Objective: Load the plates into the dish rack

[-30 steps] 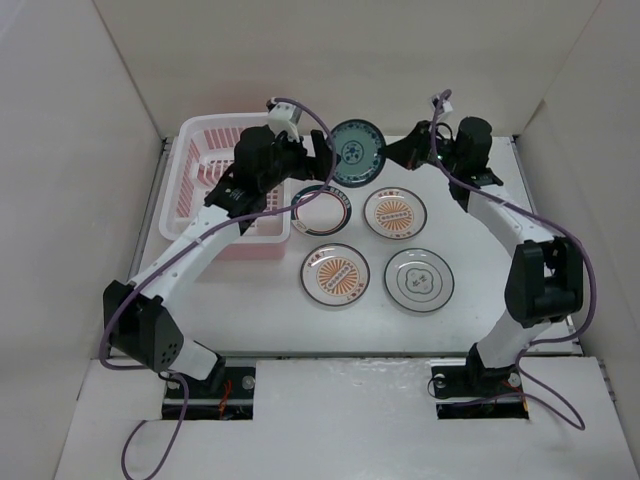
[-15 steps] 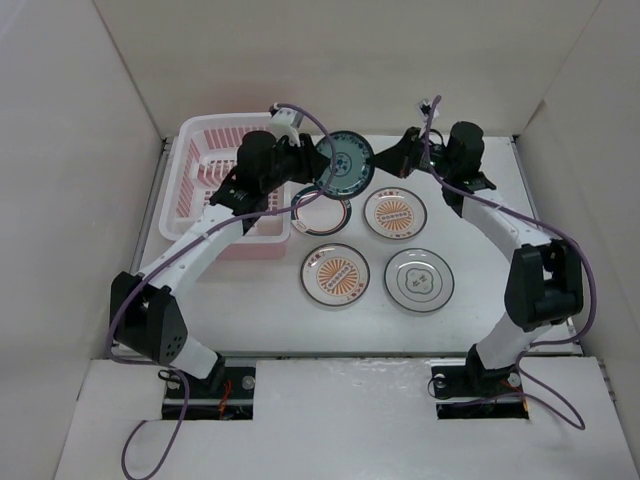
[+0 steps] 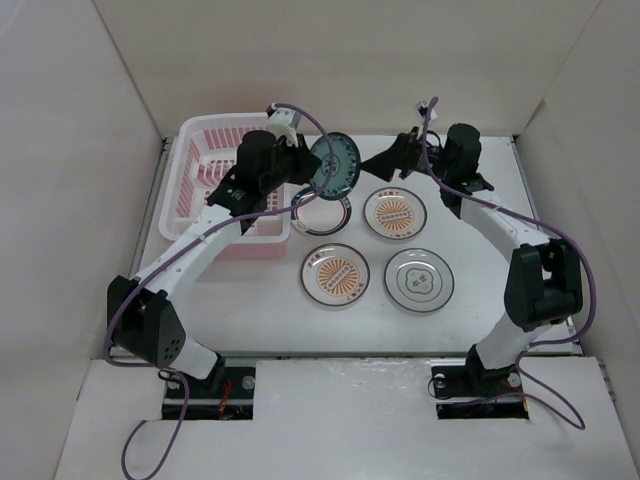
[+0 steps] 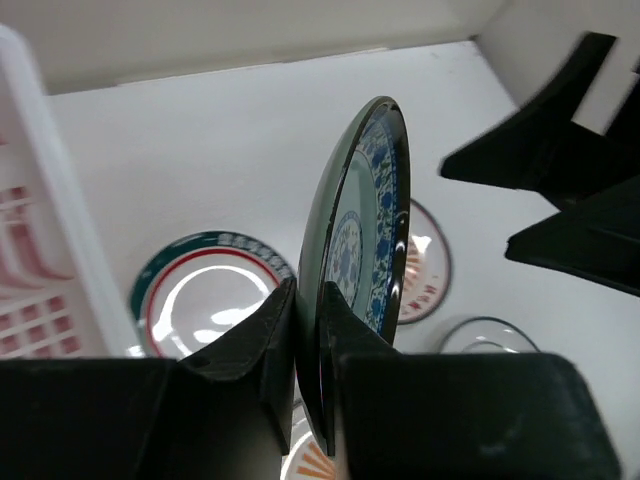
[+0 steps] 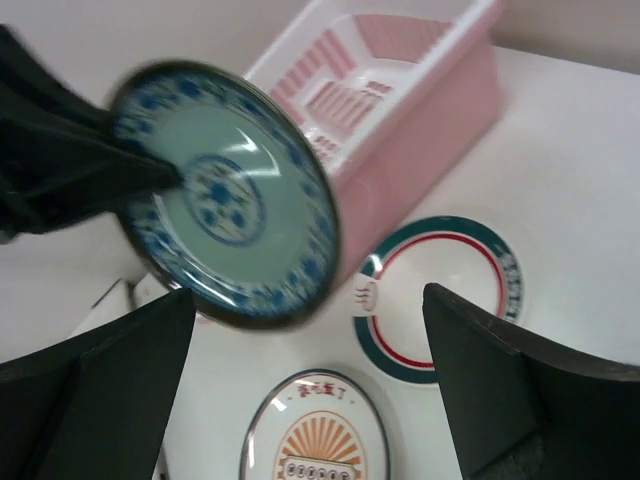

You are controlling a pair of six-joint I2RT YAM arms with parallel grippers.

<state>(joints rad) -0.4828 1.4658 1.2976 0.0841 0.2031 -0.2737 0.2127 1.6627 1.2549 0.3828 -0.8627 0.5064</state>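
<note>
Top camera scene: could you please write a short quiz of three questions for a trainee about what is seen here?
1. True or false: the right fingers grip the green plate.
2. How many plates lie flat on the table? A three, B four, C five.
3. Which flat plate lies nearest the dish rack?
Key: 1 false; the left fingers clamp it on edge, and the right ones stand open. 2 B. 3 the teal-rimmed plate.
</note>
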